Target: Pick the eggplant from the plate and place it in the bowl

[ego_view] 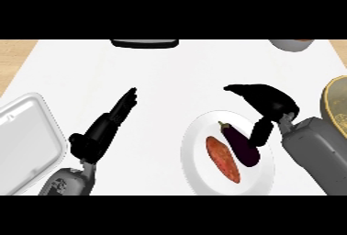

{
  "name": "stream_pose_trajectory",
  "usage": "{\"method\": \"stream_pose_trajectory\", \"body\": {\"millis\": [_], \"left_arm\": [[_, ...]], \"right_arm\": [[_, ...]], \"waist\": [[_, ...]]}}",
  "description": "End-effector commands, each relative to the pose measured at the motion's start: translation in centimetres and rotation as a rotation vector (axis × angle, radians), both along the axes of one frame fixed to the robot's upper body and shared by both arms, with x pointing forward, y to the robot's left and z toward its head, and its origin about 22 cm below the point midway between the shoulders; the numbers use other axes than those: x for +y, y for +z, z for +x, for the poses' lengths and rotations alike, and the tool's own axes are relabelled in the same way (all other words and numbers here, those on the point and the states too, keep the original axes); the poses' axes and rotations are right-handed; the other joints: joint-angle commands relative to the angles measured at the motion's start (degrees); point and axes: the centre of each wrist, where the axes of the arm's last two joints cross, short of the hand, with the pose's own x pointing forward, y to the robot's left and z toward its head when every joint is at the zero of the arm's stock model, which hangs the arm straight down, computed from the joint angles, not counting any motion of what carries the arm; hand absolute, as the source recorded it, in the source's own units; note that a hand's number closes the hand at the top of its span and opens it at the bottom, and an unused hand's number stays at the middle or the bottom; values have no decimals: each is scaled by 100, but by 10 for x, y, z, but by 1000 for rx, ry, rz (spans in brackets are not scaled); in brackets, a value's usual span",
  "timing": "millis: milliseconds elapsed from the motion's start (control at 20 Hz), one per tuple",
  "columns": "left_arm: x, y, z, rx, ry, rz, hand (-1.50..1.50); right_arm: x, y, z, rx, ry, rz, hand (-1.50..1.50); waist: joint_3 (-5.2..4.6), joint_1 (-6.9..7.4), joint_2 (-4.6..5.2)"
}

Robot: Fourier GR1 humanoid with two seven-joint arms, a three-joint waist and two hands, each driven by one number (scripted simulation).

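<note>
A dark purple eggplant (240, 144) lies on a white plate (200, 172) at the lower right, beside an orange-red sweet potato (224, 159). My right hand (267, 100) hovers over the plate's upper right rim, fingers curved leftward and thumb (258, 133) pointing down next to the eggplant's right side, with nothing held. The bowl (335, 105), greyish with a yellow rim, shows partly at the right edge. My left hand (108, 121) rests open at the left, fingers straight and pointing up-right.
A white tray (24, 137) sits at the left edge. A dark object (145, 43) lies at the counter's far edge, and a grey cup-like container (293, 44) at the far right. Wooden floor shows at the upper left corner.
</note>
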Motion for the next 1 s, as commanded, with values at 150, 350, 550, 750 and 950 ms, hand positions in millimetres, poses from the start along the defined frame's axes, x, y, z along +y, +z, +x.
{"method": "stream_pose_trajectory", "body": {"millis": [150,350,550,750,950], "left_arm": [[-3,5,-5,1,6,6,0],[13,2,-3,-11,2,1,0],[11,-1,-14,-6,18,4,0],[5,4,-3,11,31,-8,0],[15,8,-7,4,30,-18,0]], "right_arm": [[45,35,20,307,50,-273,-150],[79,38,27,390,24,-297,-150],[92,37,22,402,20,-336,-150],[93,15,1,410,13,-334,-150],[96,27,1,367,10,-335,-150]], "waist": [[12,-40,-33],[20,-93,-2],[23,-119,-13],[26,-208,-15],[27,-157,-8]]}}
